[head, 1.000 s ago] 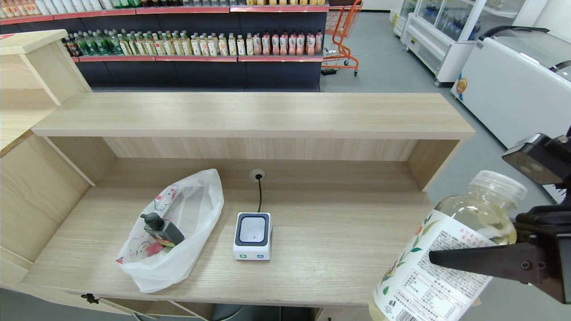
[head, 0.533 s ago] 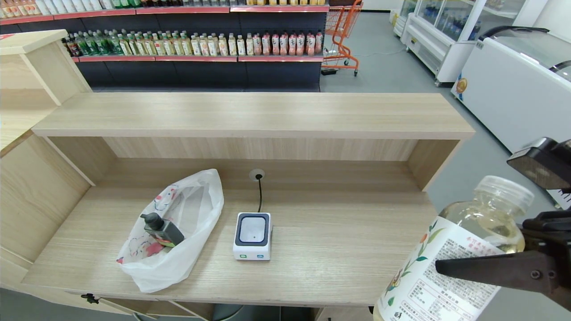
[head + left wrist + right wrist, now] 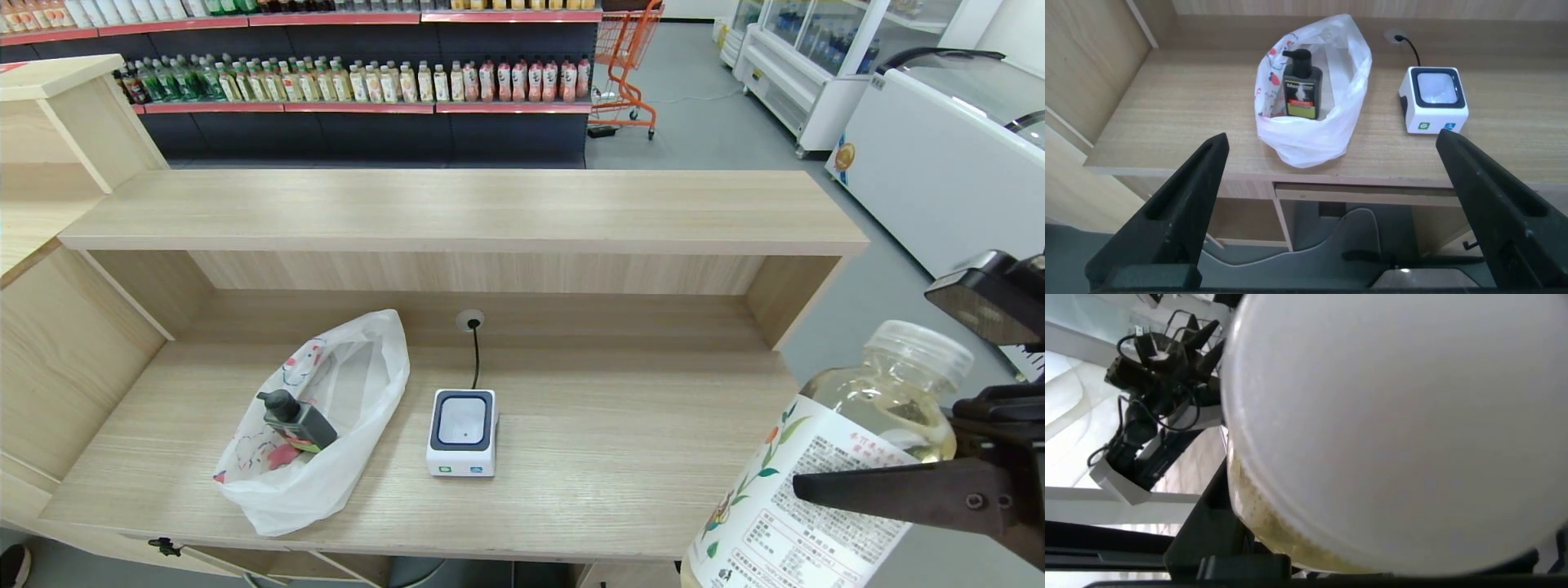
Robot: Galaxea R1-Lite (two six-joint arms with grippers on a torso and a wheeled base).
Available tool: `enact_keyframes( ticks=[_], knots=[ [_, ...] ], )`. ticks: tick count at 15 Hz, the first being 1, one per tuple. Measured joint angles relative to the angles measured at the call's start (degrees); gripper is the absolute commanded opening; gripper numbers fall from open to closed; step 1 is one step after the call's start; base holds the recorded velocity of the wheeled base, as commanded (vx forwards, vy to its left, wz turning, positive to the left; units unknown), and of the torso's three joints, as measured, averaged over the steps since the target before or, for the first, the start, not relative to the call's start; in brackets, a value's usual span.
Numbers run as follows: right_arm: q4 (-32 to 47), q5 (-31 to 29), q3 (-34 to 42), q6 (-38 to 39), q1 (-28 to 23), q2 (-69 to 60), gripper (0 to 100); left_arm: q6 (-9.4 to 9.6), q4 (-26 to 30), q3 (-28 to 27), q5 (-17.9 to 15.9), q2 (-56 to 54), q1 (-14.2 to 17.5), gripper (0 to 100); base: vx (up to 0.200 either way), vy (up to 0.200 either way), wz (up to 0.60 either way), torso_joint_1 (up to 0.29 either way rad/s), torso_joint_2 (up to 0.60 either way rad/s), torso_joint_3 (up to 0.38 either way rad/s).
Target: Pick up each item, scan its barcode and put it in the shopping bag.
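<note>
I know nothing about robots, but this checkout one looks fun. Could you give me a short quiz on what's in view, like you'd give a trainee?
1. True or false: the shopping bag is empty.
2. What do the right arm's jaws hold? A) a labelled drink bottle B) a tin can C) nothing
3. By the robot's own sides, on which side of the scanner does the bag lie?
Key: 1 false, a dark pump bottle lies in it. 2 A. 3 left.
</note>
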Motion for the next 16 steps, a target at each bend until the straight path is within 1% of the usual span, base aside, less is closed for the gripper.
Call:
enact_keyframes(
  ticks=[2, 3, 4, 6, 7, 9, 10, 13, 14, 15, 16],
  knots=[
    [0.0, -0.7, 0.2, -2.4, -0.3, 0.0, 0, 0.0, 0.0, 0.0, 0.0, 0.0, 0.0, 100, 0.0, 0.0, 0.0, 0.0, 0.0, 0.0],
    [0.0, -2.5, 0.2, -4.2, -0.9, 0.0, 0, 0.0, 0.0, 0.0, 0.0, 0.0, 0.0, 100, 0.0, 0.0, 0.0, 0.0, 0.0, 0.0],
    [-0.3, -5.8, 0.3, -7.5, -1.7, 0.2, 0, 0.0, 0.0, 0.0, 0.0, 0.0, 0.0, 100, 0.0, 0.0, 0.0, 0.0, 0.0, 0.0],
    [-1.5, -11.7, 0.5, -16.4, -3.9, 1.1, 0, -0.02, 0.0, 0.0, 0.0, 0.0, 0.0, 100, 0.0, 0.0, 0.0, 0.0, 0.0, 0.0],
    [-4.2, -13.7, 0.8, -21.3, -5.1, 1.6, 0, 0.0, 0.0, 0.0, 0.0, 0.0, 0.0, 100, 0.0, 0.0, 0.0, 0.0, 0.0, 0.0],
    [-10.7, -20.5, 2.1, -31.1, -7.0, 2.6, 0, 0.0, 0.0, 0.0, 0.0, 0.0, 0.0, 100, 0.0, 0.0, 0.0, 0.0, 0.0, 0.0],
    [-13.8, -22.7, 3.1, -35.6, -7.6, 3.1, 0, 0.0, 0.0, 0.0, 0.0, 0.0, 0.0, 100, 0.0, 0.0, 0.0, 0.0, 0.0, 0.0],
    [-29.3, -24.0, 7.8, -46.7, -8.7, 5.8, 0, -0.02, 0.0, 0.0, 0.0, 0.0, 0.0, 100, 0.0, 0.0, 0.0, 0.0, 0.0, 0.0],
    [-35.3, -23.9, 9.9, -52.7, -9.5, 7.6, 0, -0.02, 0.0, 0.0, 0.0, 0.0, 0.0, 100, 0.0, 0.0, 0.0, 0.0, 0.0, 0.0],
    [-39.5, -23.8, 11.8, -57.8, -10.5, 9.3, 0, 0.0, 0.0, 0.0, 0.0, 0.0, 0.0, 100, 0.0, 0.0, 0.0, 0.0, 0.0, 0.0],
    [-42.2, -23.2, 13.5, -63.4, -11.7, 10.9, 0, -0.02, 0.0, 0.0, 0.0, 0.0, 0.0, 100, 0.0, 0.0, 0.0, 0.0, 0.0, 0.0]
  ],
)
